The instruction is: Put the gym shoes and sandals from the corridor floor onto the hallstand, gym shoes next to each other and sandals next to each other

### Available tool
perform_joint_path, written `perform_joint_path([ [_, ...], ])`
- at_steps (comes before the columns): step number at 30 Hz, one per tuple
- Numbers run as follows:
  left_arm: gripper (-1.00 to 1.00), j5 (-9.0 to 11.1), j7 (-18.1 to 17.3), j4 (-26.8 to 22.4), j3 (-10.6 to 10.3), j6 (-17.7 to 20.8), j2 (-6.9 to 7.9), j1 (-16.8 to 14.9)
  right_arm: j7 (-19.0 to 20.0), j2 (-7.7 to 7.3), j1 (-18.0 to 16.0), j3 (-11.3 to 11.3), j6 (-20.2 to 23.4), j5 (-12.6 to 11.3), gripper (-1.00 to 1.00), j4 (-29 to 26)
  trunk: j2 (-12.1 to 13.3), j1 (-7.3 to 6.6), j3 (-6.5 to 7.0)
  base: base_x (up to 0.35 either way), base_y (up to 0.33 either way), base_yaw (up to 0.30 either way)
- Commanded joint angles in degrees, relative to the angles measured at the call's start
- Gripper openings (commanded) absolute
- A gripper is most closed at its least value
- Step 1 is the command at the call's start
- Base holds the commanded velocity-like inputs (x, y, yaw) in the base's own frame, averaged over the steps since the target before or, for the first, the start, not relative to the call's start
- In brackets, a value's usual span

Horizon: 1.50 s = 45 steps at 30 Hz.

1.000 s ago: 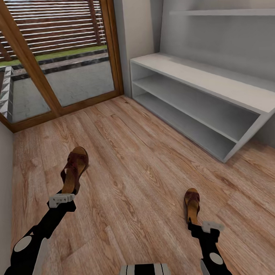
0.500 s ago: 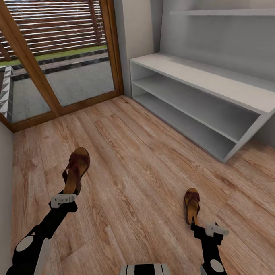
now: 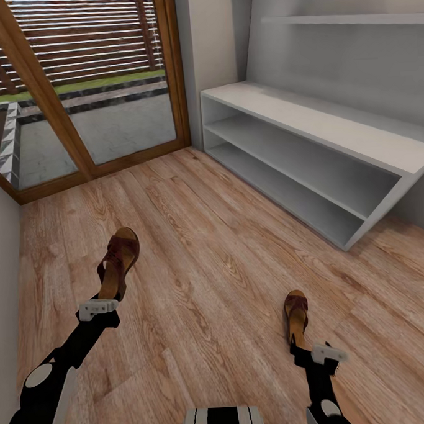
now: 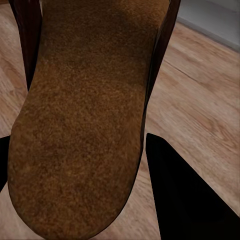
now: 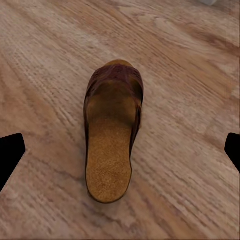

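Two dark brown sandals with tan footbeds are in the corridor. My left gripper (image 3: 107,292) is shut on the heel of the left sandal (image 3: 118,260), which tilts toe-up over the corridor floor (image 3: 208,262). Its footbed (image 4: 85,115) lies between the black fingers (image 4: 185,195) of that gripper (image 4: 75,145). The right sandal (image 3: 296,314) lies flat on the planks. My right gripper (image 3: 299,349) hovers open just behind that sandal's heel, and the sandal (image 5: 112,132) is centred between its spread fingertips (image 5: 10,155). The hallstand (image 3: 332,128) stands at the right wall. The gym shoes are out of view.
A wood-framed glass door (image 3: 87,88) closes the far end of the corridor. A plain wall (image 3: 1,279) runs along the left. The hallstand's two lower tiers (image 3: 297,170) and its high shelf (image 3: 351,19) hold nothing. Bare planks lie between the sandals and the rack.
The left sandal has shifted slightly with my left gripper. My right wrist dipped back a little, then returned toward the right sandal's heel. That sandal has not moved.
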Motion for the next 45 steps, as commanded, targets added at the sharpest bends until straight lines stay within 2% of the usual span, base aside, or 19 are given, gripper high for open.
perform_joint_path([
  [1, -1.00, -0.2, -0.1, 0.0, 0.0, -0.1, 0.00, 0.0, 1.0, -0.03, -0.5, -0.1, -0.2, 0.0, 1.00, 0.9, 0.0, 0.00, 0.00, 0.000, 0.000, 0.000],
  [9, -1.00, -0.2, -0.2, 0.1, 0.0, -0.1, 0.00, 0.0, 4.4, -0.11, -4.4, -0.5, -3.5, -0.2, 1.00, 7.3, 0.0, 0.00, 0.00, 0.000, 0.000, 0.000],
  [16, -1.00, -0.2, -0.2, 0.1, 0.1, -0.1, 0.01, 0.0, 5.3, -0.16, -6.5, -0.6, -5.1, -0.1, 1.00, 10.2, 0.0, 0.00, 0.00, 0.000, 0.000, 0.000],
  [29, -1.00, -0.4, -0.2, 0.2, 0.1, -0.2, 0.04, 0.0, 5.8, -0.87, -7.7, -0.6, -5.6, -0.1, 1.00, 11.2, 0.0, 0.00, 0.00, 0.000, 0.000, 0.000],
  [34, -1.00, -0.4, -0.2, 0.2, 0.1, -0.1, 0.03, 0.0, 5.8, -2.62, -7.8, -0.8, -5.7, -0.2, 1.00, 12.4, 0.0, 0.00, 0.00, 0.000, 0.000, 0.000],
  [45, -1.00, -0.4, 0.0, 0.2, 0.1, 0.1, 0.08, 0.0, 5.8, -3.69, -7.8, -1.1, -5.7, -0.2, 1.00, 13.2, 0.0, 0.00, 0.00, 0.000, 0.000, 0.000],
])
